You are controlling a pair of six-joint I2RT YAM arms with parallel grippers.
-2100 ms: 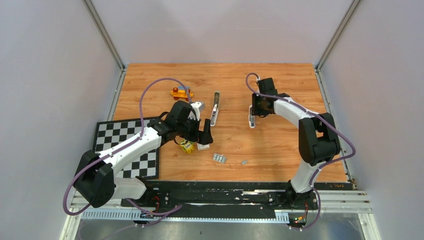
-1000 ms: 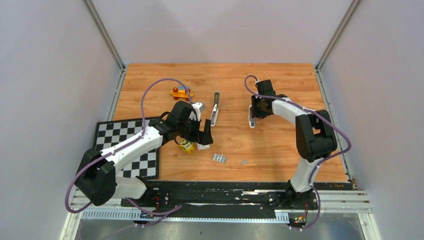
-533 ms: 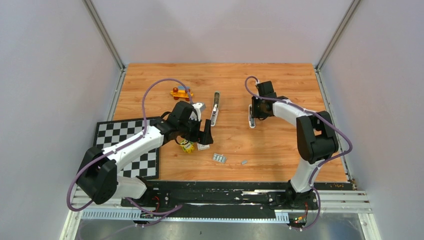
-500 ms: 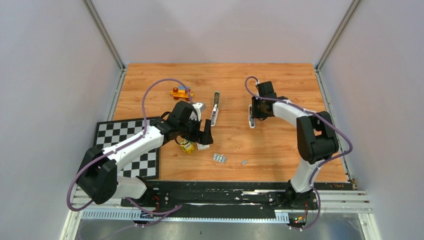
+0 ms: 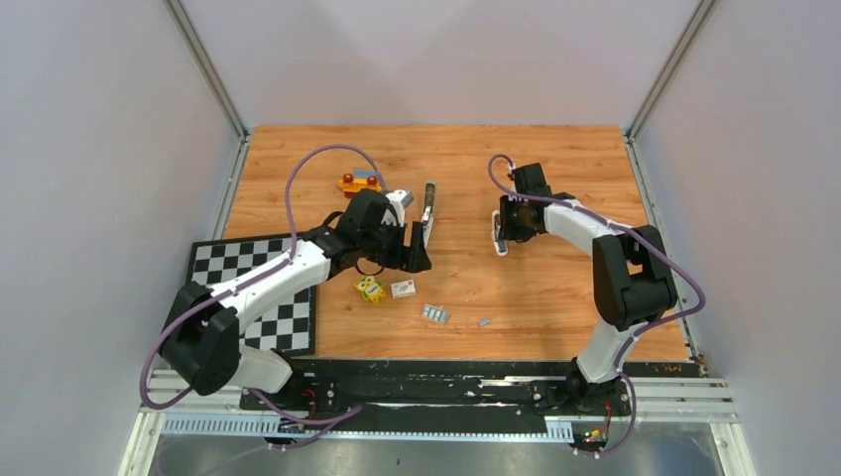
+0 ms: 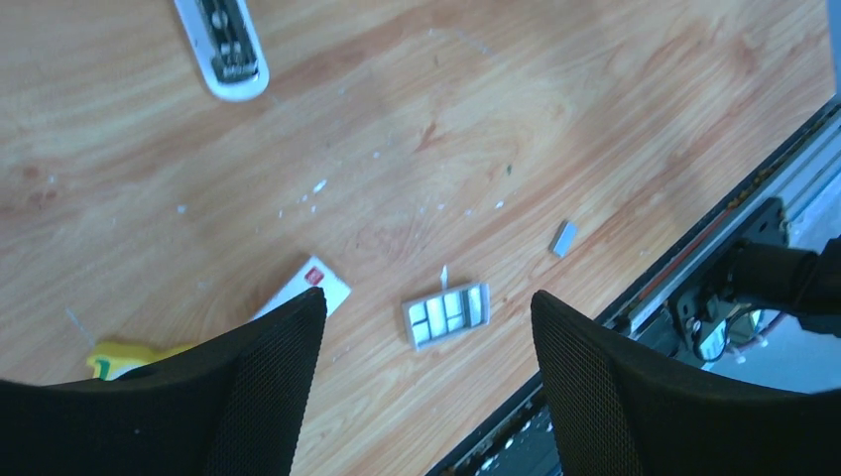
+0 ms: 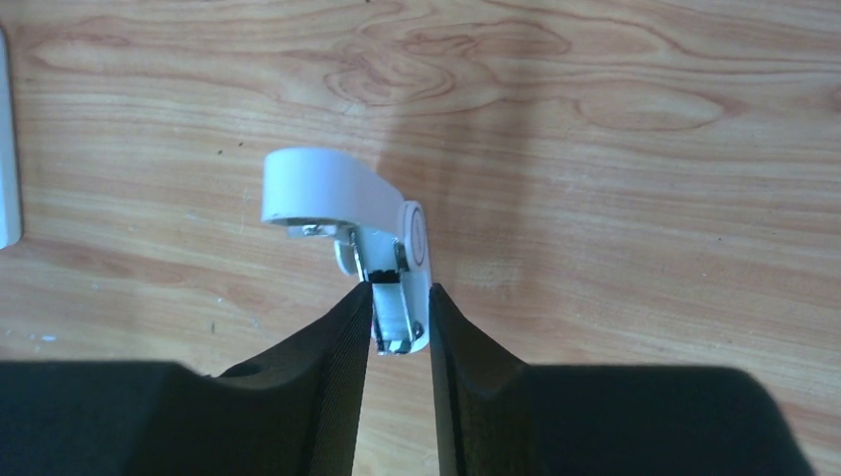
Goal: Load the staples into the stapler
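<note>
Gripping the stapler (image 7: pixel 337 188) by its metal end, the right gripper (image 7: pixel 397 297) has both fingers pressed on it, and the white curved top shows just beyond the fingertips. I cannot tell if this stapler touches the table (image 5: pixel 555 169). Seen from above, with 12 o'clock far from the arms, it is to the right of the table's middle. The left gripper (image 6: pixel 428 297) hangs over the wood with its fingers (image 6: pixel 268 367) wide apart and nothing between them. The staples (image 6: pixel 446 314), a small grey block, lie flat on the wood at about 5 o'clock from the left gripper, near it but not touched. One loose piece (image 6: pixel 563 238) lies at 3 o'clock from the block, apart from it. A white box (image 6: pixel 307 286) is at 10 o'clock from the block, and a yellow owl-shaped toy sits near the box at 9 o'clock. A second stapler (image 5: pixel 427 213) lies at 12 o'clock from the left gripper. An orange toy (image 5: pixel 359 181) is at 10 o'clock from that stapler, and a checkered board (image 5: pixel 253 288) lies at the table's left edge.
</note>
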